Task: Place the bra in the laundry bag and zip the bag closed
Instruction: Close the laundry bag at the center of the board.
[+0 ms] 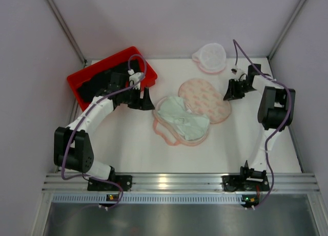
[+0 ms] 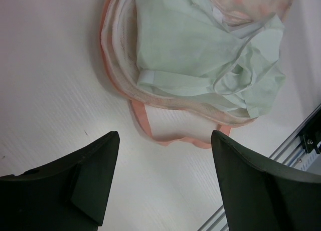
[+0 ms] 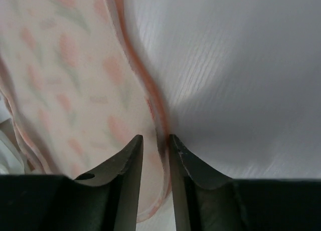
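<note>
A small round white mesh laundry bag [image 1: 209, 56] with pink edging lies at the back of the table. Black fabric lies in the red bin [image 1: 77, 84], partly hidden by my left arm. My left gripper [image 1: 143, 100] [image 2: 164, 136] is open and empty. It hovers just left of a larger open pink-edged mesh pouch [image 2: 118, 65]. My right gripper [image 1: 229, 94] [image 3: 155, 138] is closed down narrow on the pink trim of the peach patterned piece [image 1: 207, 99] [image 3: 65, 80] at its right edge.
A mint-green garment [image 1: 182, 119] [image 2: 200, 55], the bra, lies bunched in the open mesh pouch at the table's middle, joined to the peach piece. The red bin stands at the back left. Walls enclose three sides. An aluminium rail [image 1: 169, 182] runs along the near edge.
</note>
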